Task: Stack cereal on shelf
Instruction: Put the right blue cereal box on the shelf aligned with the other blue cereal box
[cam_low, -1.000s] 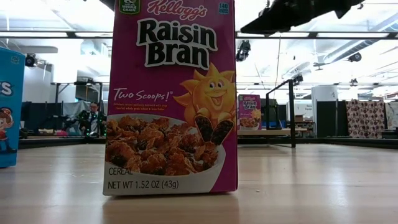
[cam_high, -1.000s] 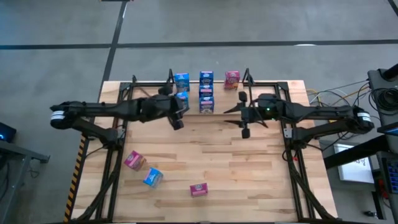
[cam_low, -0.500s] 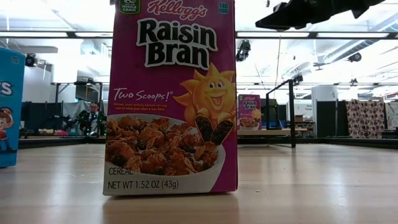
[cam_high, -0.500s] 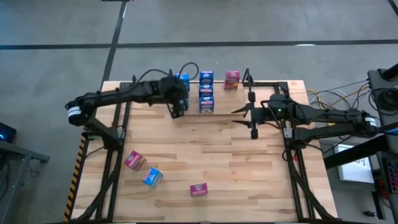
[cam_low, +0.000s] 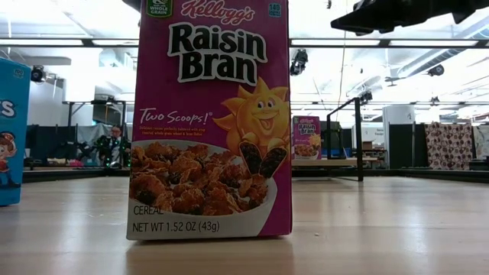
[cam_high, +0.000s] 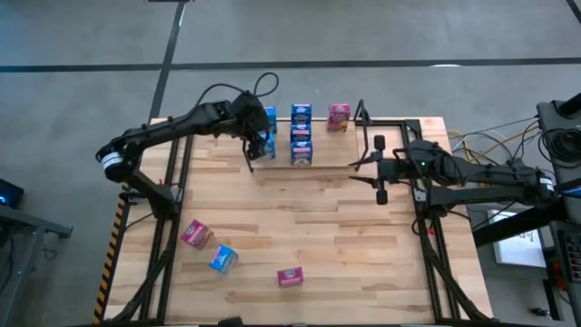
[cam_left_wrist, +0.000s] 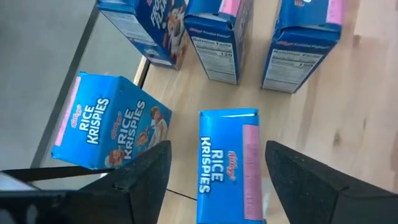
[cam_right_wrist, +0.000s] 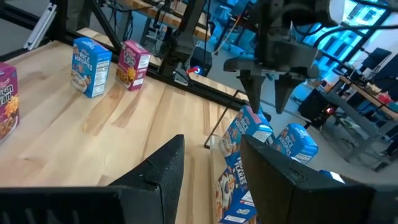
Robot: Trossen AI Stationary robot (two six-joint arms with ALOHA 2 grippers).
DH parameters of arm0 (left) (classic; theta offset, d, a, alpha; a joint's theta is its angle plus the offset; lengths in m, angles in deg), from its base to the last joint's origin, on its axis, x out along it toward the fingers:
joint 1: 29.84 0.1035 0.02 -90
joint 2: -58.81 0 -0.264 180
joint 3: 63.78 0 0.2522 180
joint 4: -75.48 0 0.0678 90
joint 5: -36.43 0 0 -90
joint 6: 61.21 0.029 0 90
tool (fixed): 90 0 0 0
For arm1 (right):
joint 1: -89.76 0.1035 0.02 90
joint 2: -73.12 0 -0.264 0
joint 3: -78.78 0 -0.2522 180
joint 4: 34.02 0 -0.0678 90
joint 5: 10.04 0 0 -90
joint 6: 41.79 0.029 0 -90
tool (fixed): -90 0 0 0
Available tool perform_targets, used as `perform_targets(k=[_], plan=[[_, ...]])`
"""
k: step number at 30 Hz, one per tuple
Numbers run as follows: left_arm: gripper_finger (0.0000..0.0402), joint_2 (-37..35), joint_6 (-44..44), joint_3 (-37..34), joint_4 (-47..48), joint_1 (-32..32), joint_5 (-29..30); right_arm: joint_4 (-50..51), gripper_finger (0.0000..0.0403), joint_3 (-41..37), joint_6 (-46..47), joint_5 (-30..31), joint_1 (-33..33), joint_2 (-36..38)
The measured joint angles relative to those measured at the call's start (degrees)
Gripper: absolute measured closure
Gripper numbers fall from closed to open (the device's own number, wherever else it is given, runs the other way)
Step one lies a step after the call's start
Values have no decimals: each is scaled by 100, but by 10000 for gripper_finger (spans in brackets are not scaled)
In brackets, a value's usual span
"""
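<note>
Since the left pincer (cam_high: 251, 154) hangs spread over a blue Rice Krispies box (cam_left_wrist: 227, 165) on the shelf (cam_high: 300, 136) at 12 o'clock of the tabletop (cam_high: 345, 236), I'd lift straight off, not nudging neighbours. Right pincer (cam_high: 379, 173) waits half-spread at 2 o'clock, holding nothing.

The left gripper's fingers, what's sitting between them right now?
In the left wrist view, a blue Rice Krispies box lies between the open fingers of the left gripper, pink flap facing up.
</note>
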Motion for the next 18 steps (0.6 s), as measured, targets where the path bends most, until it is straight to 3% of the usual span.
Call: perform_targets(k=[18], plan=[[160, 340, 157, 226, 219, 83, -100, 2, 257, -95, 81, 15, 0, 158]])
